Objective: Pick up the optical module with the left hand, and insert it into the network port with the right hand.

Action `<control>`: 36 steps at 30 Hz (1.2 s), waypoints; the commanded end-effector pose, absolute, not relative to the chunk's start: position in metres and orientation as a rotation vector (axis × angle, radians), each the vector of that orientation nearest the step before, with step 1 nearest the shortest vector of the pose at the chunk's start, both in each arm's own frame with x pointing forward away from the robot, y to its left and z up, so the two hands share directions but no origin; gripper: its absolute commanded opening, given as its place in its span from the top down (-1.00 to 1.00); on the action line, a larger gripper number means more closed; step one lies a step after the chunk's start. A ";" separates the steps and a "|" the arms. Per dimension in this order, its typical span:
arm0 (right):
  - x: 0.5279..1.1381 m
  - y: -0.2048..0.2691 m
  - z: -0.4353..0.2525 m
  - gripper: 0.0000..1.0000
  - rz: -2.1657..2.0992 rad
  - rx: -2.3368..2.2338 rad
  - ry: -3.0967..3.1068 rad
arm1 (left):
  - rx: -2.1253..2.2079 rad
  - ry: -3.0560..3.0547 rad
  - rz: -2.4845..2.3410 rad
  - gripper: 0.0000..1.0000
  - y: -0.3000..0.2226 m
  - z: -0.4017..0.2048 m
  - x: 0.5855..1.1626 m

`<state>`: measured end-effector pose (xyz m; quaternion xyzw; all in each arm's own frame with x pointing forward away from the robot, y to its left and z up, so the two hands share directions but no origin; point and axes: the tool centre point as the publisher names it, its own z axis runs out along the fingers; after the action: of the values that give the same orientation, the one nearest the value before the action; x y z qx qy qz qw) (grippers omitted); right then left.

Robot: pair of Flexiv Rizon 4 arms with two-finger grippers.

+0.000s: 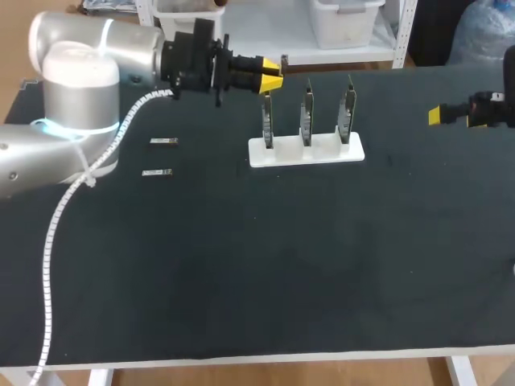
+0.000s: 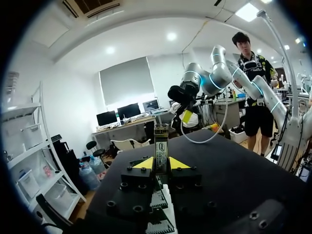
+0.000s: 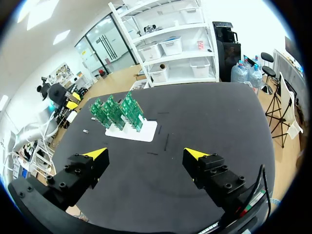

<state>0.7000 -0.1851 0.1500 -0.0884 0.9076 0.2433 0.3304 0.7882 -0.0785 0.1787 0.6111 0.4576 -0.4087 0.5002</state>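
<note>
**Module clamped in the left claw, right claw wide and empty**

The left claw hangs over the far side of the black counter, just beside the leftmost of three upright green circuit boards. From the head view only the end of its load pokes out past the yellow tips. The left wrist view shows it: the small slim metal optical module with a printed label stands upright between the two fingers of the left claw. Both tips press against its sides, and its lower end is lost behind the black finger blocks.

The boards stand in a row in a flat white plastic base. Seen edge-on from above, they give away little detail, and in the right wrist view the boards are too small to pick out a network port.

The right claw sits near the counter's right edge, well apart from the base, with its arm cut off by the frame. In its own view the right claw has its fingers spread wide with nothing between them.

Two more small silver modules lie flat on the counter near the left arm.
</note>
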 end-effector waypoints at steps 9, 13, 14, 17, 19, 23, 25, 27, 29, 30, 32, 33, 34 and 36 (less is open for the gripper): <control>0.700 -0.185 0.150 -1.00 0.636 -0.231 2.374 | 1.478 1.105 -0.986 1.00 -0.079 0.179 0.790; 0.700 -0.185 0.150 -1.00 0.636 -0.231 2.374 | 1.441 1.103 -0.983 1.00 -0.078 0.177 0.788; 0.700 -0.185 0.150 -1.00 0.636 -0.231 2.374 | 1.436 1.102 -0.984 1.00 -0.078 0.176 0.787; 0.700 -0.185 0.150 -1.00 0.636 -0.231 2.374 | 1.430 1.109 -0.988 1.00 -0.078 0.174 0.787; 0.700 -0.185 0.150 -1.00 0.636 -0.231 2.374 | 1.426 1.114 -0.992 1.00 -0.077 0.174 0.787; 0.700 -0.185 0.150 -1.00 0.636 -0.231 2.374 | 1.424 1.120 -0.995 1.00 -0.076 0.173 0.786; 0.700 -0.185 0.150 -1.00 0.636 -0.231 2.374 | 1.425 1.127 -0.994 1.00 -0.075 0.173 0.786; 0.700 -0.185 0.150 -1.00 0.636 -0.231 2.374 | 1.427 1.131 -0.992 1.00 -0.073 0.173 0.786; 0.700 -0.185 0.150 -1.00 0.636 -0.231 2.374 | 1.427 1.138 -0.990 1.00 -0.071 0.172 0.786; 0.700 -0.185 0.150 -1.00 0.636 -0.231 2.374 | 1.424 1.145 -0.990 1.00 -0.069 0.170 0.787; 0.700 -0.185 0.150 -1.00 0.636 -0.231 2.374 | 1.419 1.149 -0.990 1.00 -0.068 0.168 0.787; 0.700 -0.185 0.150 -1.00 0.636 -0.231 2.374 | 1.417 1.151 -0.992 1.00 -0.068 0.166 0.787; 0.700 -0.185 0.150 -1.00 0.636 -0.231 2.374 | 1.415 1.152 -0.992 1.00 -0.068 0.166 0.788; 0.700 -0.185 0.150 -1.00 0.636 -0.231 2.374 | 1.413 1.152 -0.992 1.00 -0.068 0.165 0.788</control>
<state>0.7000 -0.1851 0.1500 -0.0884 0.9076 0.2433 0.3304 0.7898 -0.0678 0.1666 0.5884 0.4776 -0.4136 0.5046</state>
